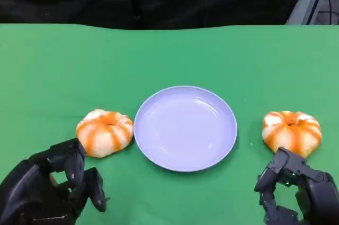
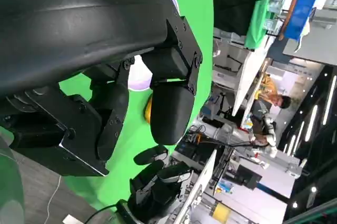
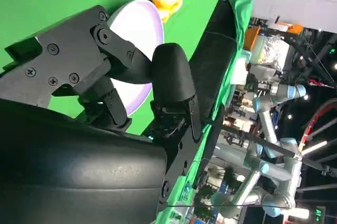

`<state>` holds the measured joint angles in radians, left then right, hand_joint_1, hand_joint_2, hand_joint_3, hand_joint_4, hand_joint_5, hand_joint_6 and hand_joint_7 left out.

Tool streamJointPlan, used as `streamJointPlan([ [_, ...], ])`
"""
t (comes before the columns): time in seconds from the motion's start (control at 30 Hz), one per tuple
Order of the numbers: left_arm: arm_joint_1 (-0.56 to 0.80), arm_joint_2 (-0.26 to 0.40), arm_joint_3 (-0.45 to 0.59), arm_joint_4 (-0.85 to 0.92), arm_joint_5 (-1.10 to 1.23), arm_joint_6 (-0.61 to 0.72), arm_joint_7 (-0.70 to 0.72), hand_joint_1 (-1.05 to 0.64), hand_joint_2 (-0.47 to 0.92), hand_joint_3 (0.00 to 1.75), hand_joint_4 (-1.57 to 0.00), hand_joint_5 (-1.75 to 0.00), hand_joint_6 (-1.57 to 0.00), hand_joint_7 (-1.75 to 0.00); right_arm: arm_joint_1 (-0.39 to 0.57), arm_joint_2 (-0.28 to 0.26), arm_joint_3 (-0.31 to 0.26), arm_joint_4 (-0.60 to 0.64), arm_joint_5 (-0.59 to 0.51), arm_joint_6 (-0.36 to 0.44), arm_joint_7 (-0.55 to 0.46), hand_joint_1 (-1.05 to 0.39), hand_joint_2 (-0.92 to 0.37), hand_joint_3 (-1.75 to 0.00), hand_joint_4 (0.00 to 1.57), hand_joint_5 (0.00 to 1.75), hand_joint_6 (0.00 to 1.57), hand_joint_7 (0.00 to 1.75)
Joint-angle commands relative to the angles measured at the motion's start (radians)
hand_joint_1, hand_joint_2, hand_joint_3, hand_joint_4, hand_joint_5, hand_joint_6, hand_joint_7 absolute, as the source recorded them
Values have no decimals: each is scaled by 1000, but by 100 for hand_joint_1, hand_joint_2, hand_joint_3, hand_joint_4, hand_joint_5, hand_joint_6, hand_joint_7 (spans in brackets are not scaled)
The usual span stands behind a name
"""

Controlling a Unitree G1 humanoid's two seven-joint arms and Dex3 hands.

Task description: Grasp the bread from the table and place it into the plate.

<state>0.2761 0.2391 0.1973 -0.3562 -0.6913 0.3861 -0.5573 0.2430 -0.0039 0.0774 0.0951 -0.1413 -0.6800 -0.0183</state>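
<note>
Orange-striped bread (image 1: 105,132) sat at the plate's (image 1: 185,128) nine o'clock, a second bun (image 1: 292,132) at three. Both hands, left (image 1: 50,188) and right (image 1: 299,188), waited with fingers apart, holding nothing. The bread looked soft and light; cup its sides gently.

Green table (image 1: 53,66), lavender plate (image 1: 185,128) centre, 2 breads (image 1: 105,132) (image 1: 292,132) flanking it

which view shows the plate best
The head view: the whole plate lies unobstructed and bare between the two breads. The right wrist view shows part of it behind the right hand's fingers. The left wrist view shows a mere sliver between the left hand's fingers.
</note>
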Motion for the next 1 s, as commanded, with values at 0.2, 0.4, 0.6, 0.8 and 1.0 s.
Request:
streamJointPlan([
  [0.2,4,11,6,-9,-1,4,8,28,71,168,-113,-175,-84,-175,4,-10,-13,-1,7,-4,-7,-13,-57,-109,83,175,71,162],
  [0.4,4,11,6,-9,-1,4,8,28,71,168,-113,-175,-84,-175,4,-10,-13,-1,7,-4,-7,-13,-57,-109,83,175,71,162],
  [0.6,18,-32,-14,6,189,-257,23,-22,65,120,-49,-152,-35,-142,6,-13,-12,-4,15,-5,0,-11,-57,-110,83,175,71,162],
  [0.8,24,-65,-33,50,298,-443,24,-57,90,44,0,-129,0,-111,6,-14,-12,-2,16,-7,1,-10,-56,-112,83,175,71,161],
  [1.0,6,-15,-38,58,578,-667,101,-70,92,31,0,-118,-4,-101,4,-16,-11,-7,13,0,2,-11,-56,-113,83,175,71,161],
])
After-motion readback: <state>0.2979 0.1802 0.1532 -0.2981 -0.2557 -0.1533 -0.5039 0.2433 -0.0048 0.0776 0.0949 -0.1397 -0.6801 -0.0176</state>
